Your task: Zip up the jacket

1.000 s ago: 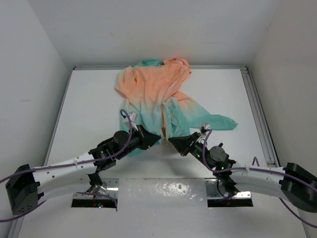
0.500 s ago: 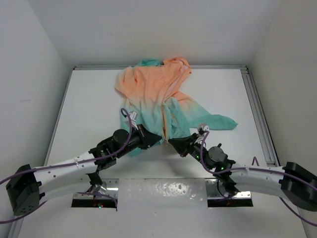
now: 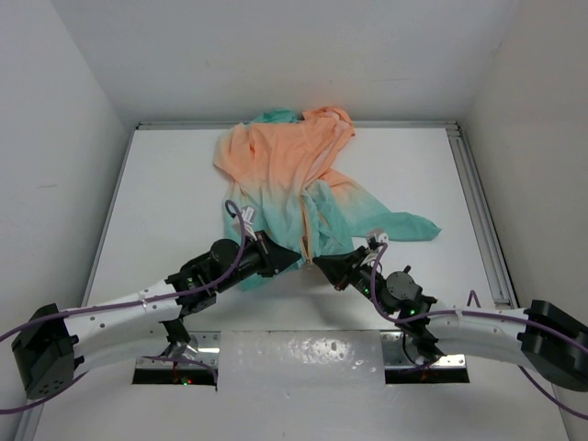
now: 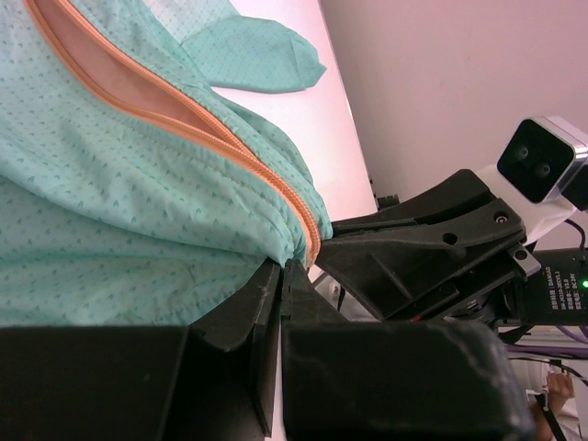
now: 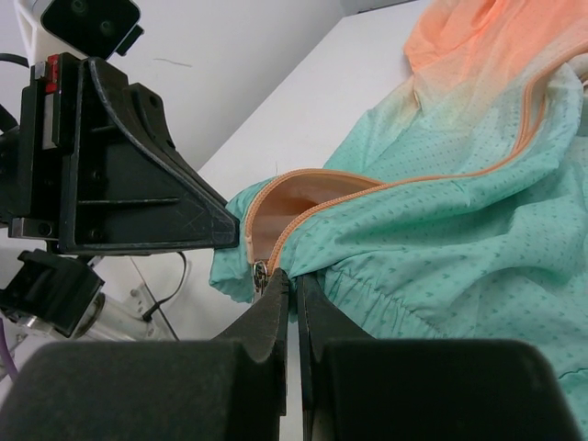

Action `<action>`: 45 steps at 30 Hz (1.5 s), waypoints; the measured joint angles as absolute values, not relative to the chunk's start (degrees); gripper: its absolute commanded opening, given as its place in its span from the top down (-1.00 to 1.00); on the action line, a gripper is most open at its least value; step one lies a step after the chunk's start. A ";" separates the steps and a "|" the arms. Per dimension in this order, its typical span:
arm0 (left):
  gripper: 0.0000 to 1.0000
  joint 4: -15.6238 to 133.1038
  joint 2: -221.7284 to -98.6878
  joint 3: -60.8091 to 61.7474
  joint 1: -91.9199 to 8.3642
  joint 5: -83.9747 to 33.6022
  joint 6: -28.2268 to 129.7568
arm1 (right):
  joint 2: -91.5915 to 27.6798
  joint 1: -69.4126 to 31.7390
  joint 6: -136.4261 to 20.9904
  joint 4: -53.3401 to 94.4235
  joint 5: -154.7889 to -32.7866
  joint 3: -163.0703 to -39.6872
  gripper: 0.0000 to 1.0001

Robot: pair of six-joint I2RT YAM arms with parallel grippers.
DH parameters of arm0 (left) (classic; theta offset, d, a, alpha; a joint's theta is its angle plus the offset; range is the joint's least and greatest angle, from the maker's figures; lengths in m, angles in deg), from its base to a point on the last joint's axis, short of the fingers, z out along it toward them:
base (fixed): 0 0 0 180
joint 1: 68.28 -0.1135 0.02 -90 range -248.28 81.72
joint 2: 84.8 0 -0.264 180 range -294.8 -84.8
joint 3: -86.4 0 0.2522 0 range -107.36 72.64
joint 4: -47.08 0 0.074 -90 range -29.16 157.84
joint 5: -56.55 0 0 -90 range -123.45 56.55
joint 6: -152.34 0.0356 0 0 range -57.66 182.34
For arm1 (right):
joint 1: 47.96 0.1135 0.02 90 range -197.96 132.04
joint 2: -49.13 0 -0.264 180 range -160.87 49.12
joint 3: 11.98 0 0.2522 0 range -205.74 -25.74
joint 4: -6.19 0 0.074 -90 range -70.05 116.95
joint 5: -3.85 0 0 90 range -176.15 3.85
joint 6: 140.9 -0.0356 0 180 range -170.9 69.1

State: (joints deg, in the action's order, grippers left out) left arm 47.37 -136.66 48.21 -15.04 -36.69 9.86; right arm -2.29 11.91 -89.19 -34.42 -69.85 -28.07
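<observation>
Pinching the near hem (image 5: 386, 285) of the jacket (image 3: 285, 175), which lay spread open over the middle and far table (image 3: 165, 175), both arms seemed to be at the opening step, mating the zipper (image 5: 322, 204) at its bottom ends; the left gripper (image 4: 283, 272) was closed on teal hem left of the opening, the right gripper (image 5: 294, 283) clamped shut on hem beside a small metal slider (image 5: 260, 275). The next move probably called for seating the pin before any pull toward the far side; black fingers (image 5: 265, 323) hid the join, so engagement could not be told.
</observation>
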 measured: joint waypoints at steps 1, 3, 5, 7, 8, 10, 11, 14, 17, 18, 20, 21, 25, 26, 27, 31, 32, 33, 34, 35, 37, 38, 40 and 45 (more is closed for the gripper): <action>1.00 47.39 -136.64 48.21 -15.04 -36.89 9.72 | -2.29 11.91 -89.14 -34.42 -69.85 -28.07 1.00; 1.00 47.48 -136.50 48.21 -15.04 -37.22 9.53 | -2.29 11.91 -88.99 -34.40 -69.85 -28.07 1.00; 1.00 47.54 -136.13 48.21 -15.04 -37.65 9.48 | -2.29 11.98 -88.84 -34.40 -69.83 -28.07 1.00; 1.00 47.61 -135.74 48.21 -15.04 -38.11 9.44 | -2.29 12.46 -88.60 -34.40 -69.72 -28.07 1.00; 1.00 47.61 -135.63 48.21 -15.04 -38.33 9.42 | -2.27 12.68 -88.51 -34.38 -69.70 -28.07 1.00; 1.00 47.89 -135.63 48.21 -15.04 -38.55 9.40 | -2.25 12.98 -88.33 -34.36 -69.66 -28.07 1.00; 1.00 48.20 -135.65 48.21 -15.04 -38.59 9.40 | -2.25 13.05 -88.20 -34.31 -69.66 -28.07 1.00; 1.00 48.96 -135.74 48.21 -15.04 -38.62 9.35 | -2.07 13.05 -87.96 -33.94 -69.61 -28.07 1.00; 1.00 49.60 -135.83 48.21 -15.04 -38.64 9.35 | -1.81 13.07 -87.87 -33.90 -69.55 -28.07 1.00; 1.00 49.73 -135.83 48.21 -15.04 -38.64 9.35 | -1.73 13.09 -87.83 -33.88 -69.46 -28.07 1.00; 1.00 49.77 -135.83 48.21 -15.07 -38.62 9.33 | -1.55 13.12 -87.66 -33.75 -69.31 -28.07 1.00; 1.00 49.80 -135.83 48.21 -15.07 -38.62 9.33 | -1.53 13.12 -87.55 -33.70 -69.20 -28.07 1.00; 1.00 49.84 -136.09 48.21 -15.07 -38.40 9.35 | -1.53 13.22 -87.26 -33.50 -68.85 -28.07 1.00; 1.00 49.80 -136.20 48.21 -15.07 -38.33 9.33 | -1.53 13.27 -87.20 -33.50 -68.78 -28.07 1.00; 1.00 49.80 -136.29 48.21 -15.07 -38.20 9.33 | -1.53 13.29 -87.11 -33.50 -68.74 -28.07 1.00; 1.00 49.53 -136.57 48.21 -15.07 -37.61 9.35 | -1.55 13.31 -87.00 -33.50 -68.67 -28.07 1.00; 1.00 49.51 -136.70 48.21 -15.07 -37.41 9.35 | -1.55 13.31 -86.91 -33.50 -68.67 -28.07 1.00; 1.00 49.51 -136.85 48.21 -15.07 -37.20 9.35 | -1.55 13.31 -86.89 -33.48 -68.67 -28.07 1.00; 1.00 49.49 -137.01 48.21 -15.07 -37.04 9.35 | -1.55 13.31 -86.87 -33.44 -68.67 -28.07 1.00; 1.00 49.49 -137.12 48.21 -15.07 -36.85 9.35 | -1.55 13.31 -86.87 -33.37 -68.67 -28.07 1.00; 1.00 49.45 -137.25 48.21 -15.07 -36.63 9.35 | -1.55 13.31 -86.85 -33.24 -68.65 -28.07 1.00; 1.00 49.45 -137.27 48.21 -15.07 -36.54 9.33 | -1.57 13.31 -86.85 -33.11 -68.65 -28.07 1.00; 1.00 49.36 -137.31 48.21 -15.09 -36.34 9.33 | -1.57 13.31 -86.85 -32.96 -68.65 -28.07 1.00; 1.00 49.16 -137.31 48.21 -15.09 -36.15 9.35 | -1.57 13.31 -86.85 -32.83 -68.63 -28.07 1.00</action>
